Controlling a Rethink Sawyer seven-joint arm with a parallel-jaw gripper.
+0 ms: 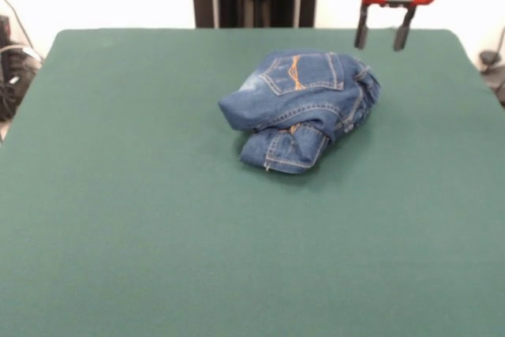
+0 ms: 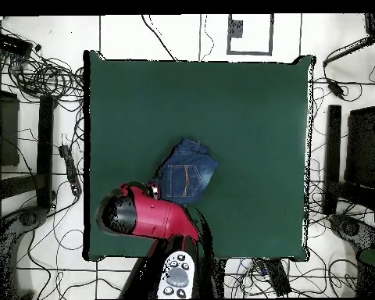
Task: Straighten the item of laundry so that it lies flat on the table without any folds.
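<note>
Upper right of front view, my hand (image 1: 383,38) hangs w/ fingers apart, empty, above the table (image 1: 142,219); jeans (image 1: 304,108) bunched mid-frame.

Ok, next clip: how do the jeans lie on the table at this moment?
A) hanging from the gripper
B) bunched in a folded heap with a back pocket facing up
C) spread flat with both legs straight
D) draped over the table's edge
B: the jeans sit crumpled on the table, pocket stitching on top, with the open gripper off to one side, holding nothing.
</note>
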